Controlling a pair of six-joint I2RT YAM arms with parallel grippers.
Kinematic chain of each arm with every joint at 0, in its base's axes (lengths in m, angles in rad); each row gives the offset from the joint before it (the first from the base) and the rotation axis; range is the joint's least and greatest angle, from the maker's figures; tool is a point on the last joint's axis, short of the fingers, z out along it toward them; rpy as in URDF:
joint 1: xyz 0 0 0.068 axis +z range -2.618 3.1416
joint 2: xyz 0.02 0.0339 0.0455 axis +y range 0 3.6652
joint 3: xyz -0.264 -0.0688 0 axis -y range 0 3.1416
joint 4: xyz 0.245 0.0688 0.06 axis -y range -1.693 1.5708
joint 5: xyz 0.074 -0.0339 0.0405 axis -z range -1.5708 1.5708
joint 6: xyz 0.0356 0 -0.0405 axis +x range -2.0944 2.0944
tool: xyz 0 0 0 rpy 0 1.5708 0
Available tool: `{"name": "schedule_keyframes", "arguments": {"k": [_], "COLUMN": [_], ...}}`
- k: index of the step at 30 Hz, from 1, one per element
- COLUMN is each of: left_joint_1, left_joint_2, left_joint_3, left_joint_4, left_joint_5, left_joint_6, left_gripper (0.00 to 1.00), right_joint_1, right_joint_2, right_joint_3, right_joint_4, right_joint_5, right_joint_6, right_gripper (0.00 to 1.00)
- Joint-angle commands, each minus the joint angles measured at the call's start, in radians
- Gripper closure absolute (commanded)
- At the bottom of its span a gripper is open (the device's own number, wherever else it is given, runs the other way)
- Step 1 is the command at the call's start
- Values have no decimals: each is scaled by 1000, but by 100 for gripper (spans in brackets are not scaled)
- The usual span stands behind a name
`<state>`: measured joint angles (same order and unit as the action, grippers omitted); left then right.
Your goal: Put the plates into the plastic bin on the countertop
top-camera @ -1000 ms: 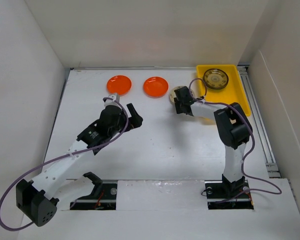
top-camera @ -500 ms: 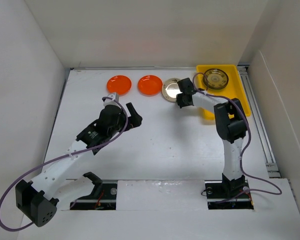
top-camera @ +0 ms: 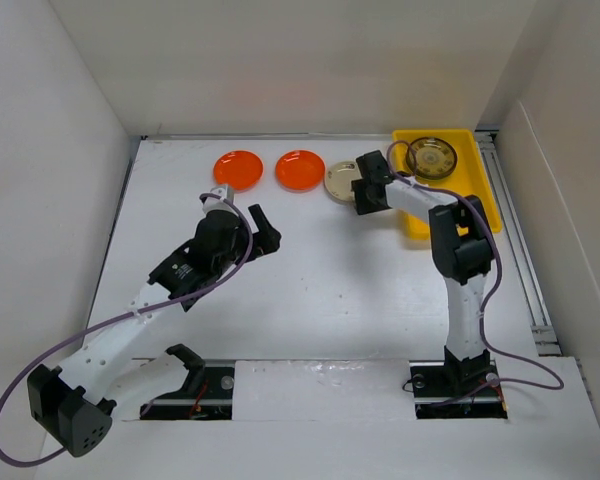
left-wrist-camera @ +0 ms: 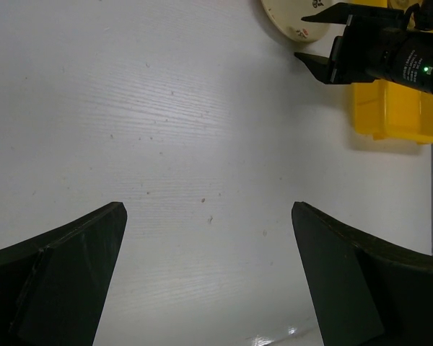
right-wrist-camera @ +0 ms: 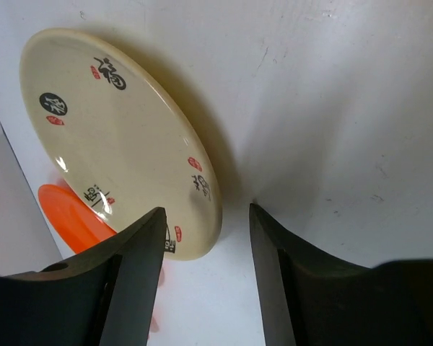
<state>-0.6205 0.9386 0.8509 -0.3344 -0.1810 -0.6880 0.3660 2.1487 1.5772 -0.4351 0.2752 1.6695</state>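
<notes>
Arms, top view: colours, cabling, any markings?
Both the left arm and right arm have white links, black joint housings and black wedge-shaped jaws. A purple-grey cable runs from each. The left arm's long link has rows of small holes. No lettering legible.

Left wrist view, contents:
- Left hand [left-wrist-camera: 208,209]: two dark fingers [left-wrist-camera: 65,274] at the lower corners, spread wide, nothing between them.
- Bench [left-wrist-camera: 166,108]: white, faintly speckled, filling most of the view.
- Cream plate [left-wrist-camera: 289,18]: top edge, cut off by the frame, small red marks near its rim.
- Right hand [left-wrist-camera: 301,34]: black, green light lit, fingers apart at the plate's rim.
- Yellow bin [left-wrist-camera: 390,108]: right side, just beside the right hand.
</notes>
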Motion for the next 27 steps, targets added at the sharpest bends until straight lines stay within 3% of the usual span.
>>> {"name": "schedule_keyframes", "arguments": {"k": [1,3,6,9,10,11,16,21,25,27], "left_joint_1": [-1,-1,-1,-1,-1,-1,-1,-1,-1,-1], "left_joint_2": [-23,-23,-32,-41,-50,-63,-73,-64,-64,-64], "left_joint_3": [39,39,28,28,28,28,19,10,0,-9], "left_joint_4": [0,0,0,-9,-9,-9,-18,-18,-18,-9], "left_joint_5": [-14,-14,-14,-26,-26,-26,-37,-37,-37,-37], "left_joint_6": [15,15,15,15,15,15,15,15,5,5], "left_gripper": [0,0,0,0,0,0,0,0,0,0], "right_joint_1": [-15,-24,-24,-24,-24,-24,-15,-34,-111,-153], "right_joint_2": [40,50,71,97,97,108,91,-62,-177,-202], "right_joint_3": [32,43,76,122,133,151,152,112,69,78], "right_joint_4": [-96,-96,-128,-178,-179,-192,-191,-90,144,185], "right_joint_5": [-4,-4,18,18,18,18,30,98,-25,-114], "right_joint_6": [-37,-37,-47,-59,-59,-59,-70,-85,-233,-304], "right_gripper": [44,44,56,92,92,100,100,100,100,100]}}
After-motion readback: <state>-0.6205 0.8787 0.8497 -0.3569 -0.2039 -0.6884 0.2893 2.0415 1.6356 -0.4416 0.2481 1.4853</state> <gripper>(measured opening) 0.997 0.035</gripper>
